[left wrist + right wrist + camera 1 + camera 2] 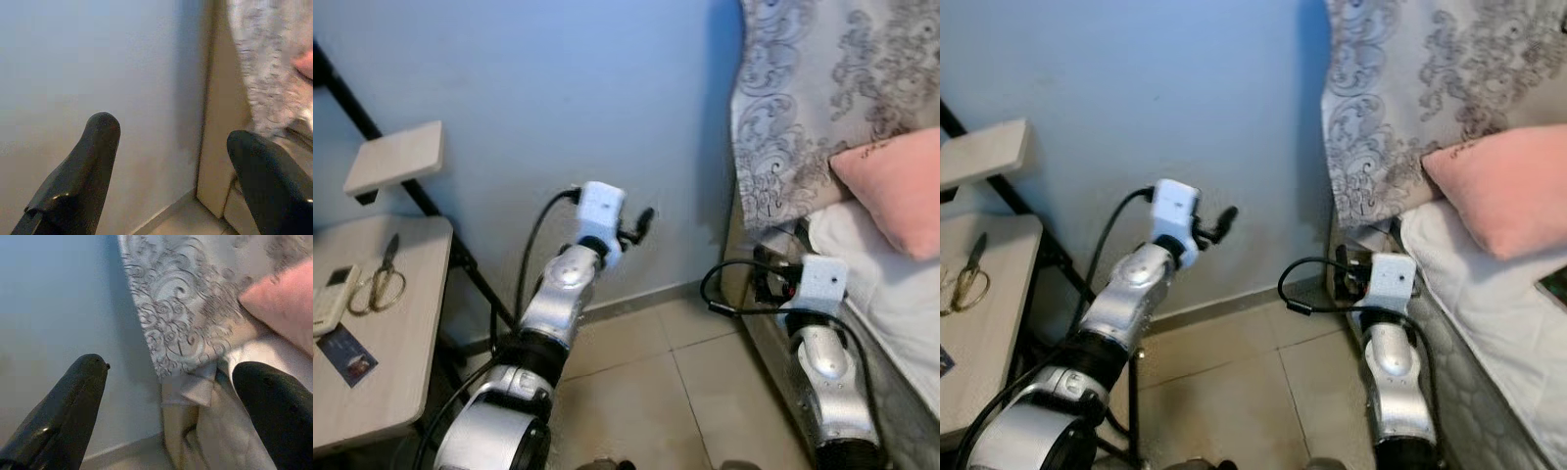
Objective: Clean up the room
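Pale blue wall (558,98) is taking up most of what the robot is facing, with a bed (901,313) pushed into the corner on its right and a light wooden desk (401,323) on its left. What needs tidying seems to be sitting on that desk: a pair of scissors (380,279), a white remote (331,299) and a small dark card (347,356), all lying flat and close together near its left end. On the bed a pink pillow (896,186) is leaning against a grey patterned cloth (803,98), above the white sheet (871,264). The risk I am seeing is the tight corner: the right hand (166,406) is hanging just beside the bed frame with its cable looping out, and a careless turn could be snagging that cable or knocking the frame; the left hand (166,176) is raised near the wall and could be scraping it if the arm swings forward. Both hands are spread wide, fingers well apart, holding nothing and touching nothing that I can make out, though the wrist views are a little blurred. Neither one is anywhere near the desk items yet, so the robot would be needing to turn left before reaching for anything.
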Available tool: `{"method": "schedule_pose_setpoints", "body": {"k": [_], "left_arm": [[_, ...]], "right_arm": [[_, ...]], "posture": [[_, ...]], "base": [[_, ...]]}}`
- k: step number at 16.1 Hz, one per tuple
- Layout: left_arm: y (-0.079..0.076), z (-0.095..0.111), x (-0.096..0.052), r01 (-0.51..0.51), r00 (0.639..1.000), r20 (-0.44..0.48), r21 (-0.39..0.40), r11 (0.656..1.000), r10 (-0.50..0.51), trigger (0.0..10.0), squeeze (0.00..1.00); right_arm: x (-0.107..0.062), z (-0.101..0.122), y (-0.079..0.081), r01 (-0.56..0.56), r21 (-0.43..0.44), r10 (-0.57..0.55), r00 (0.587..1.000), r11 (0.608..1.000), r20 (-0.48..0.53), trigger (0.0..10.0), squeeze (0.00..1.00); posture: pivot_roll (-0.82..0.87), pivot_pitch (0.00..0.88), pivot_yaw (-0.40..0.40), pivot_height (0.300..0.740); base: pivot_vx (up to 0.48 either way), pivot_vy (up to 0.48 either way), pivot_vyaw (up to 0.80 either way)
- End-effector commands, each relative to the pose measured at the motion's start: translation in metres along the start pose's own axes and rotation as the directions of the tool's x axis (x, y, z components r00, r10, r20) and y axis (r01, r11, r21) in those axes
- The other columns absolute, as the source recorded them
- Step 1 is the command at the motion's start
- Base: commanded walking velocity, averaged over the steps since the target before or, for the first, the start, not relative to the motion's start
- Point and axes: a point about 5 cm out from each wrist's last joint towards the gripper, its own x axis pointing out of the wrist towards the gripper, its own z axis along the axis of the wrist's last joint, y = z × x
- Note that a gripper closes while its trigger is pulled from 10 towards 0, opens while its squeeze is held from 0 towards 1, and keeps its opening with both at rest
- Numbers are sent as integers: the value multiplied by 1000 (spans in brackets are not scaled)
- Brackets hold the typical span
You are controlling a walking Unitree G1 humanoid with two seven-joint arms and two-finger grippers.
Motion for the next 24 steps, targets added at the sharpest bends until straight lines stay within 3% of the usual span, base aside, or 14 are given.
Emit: {"method": "schedule_pose_setpoints", "body": {"k": [1, 3, 5, 9, 13, 16, 18, 24], "left_arm": [[13, -7, -8, -54, 998, -10, -10, 998, 54, 10000, 0], [9, -10, -12, -50, 999, 1, 30, 998, 50, 10000, 0], [4, -9, -15, -55, 998, 17, 88, 995, 53, 10000, 0], [13, -9, -22, -95, 995, 29, 63, 993, 94, 10000, 0], [13, -3, -22, -107, 993, 56, 82, 991, 102, 10000, 0], [10, -1, -22, -98, 994, 61, 90, 991, 93, 10000, 0], [16, 1, -23, -111, 993, 59, 95, 989, 106, 10000, 0], [17, 1, -22, -102, 994, 51, 111, 989, 97, 10000, 0]], "right_arm": [[6, 9, -3, -23, -16, 24, 1000, 1000, 16, 10000, 576], [15, 18, -11, -44, -19, 44, 999, 999, 30, 10000, 569], [18, 18, -6, -64, -5, 64, 998, 998, 23, 10000, 565], [20, 17, 3, -105, 10, 105, 994, 994, 7, 10000, 565], [16, 11, 10, -115, 39, 115, 993, 993, -1, 10000, 569], [16, 9, 14, -123, 52, 124, 992, 991, -4, 10000, 584], [20, 7, 17, -100, 58, 101, 995, 993, -20, 10000, 545], [17, 4, 19, -100, 63, 102, 995, 993, -24, 10000, 529]], "posture": [[-102, 0, 72, 740], [-65, 0, 22, 740], [-38, 0, -7, 740], [-14, 0, -20, 740], [-10, 0, -17, 740], [9, 0, -17, 740], [13, 0, -10, 740], [15, 0, 0, 740]], "base": [[0, 0, 0], [0, 0, 0], [0, 0, 0], [0, 0, 0], [460, 0, 0], [458, 0, 688], [458, 0, 0], [307, 0, 0]]}}
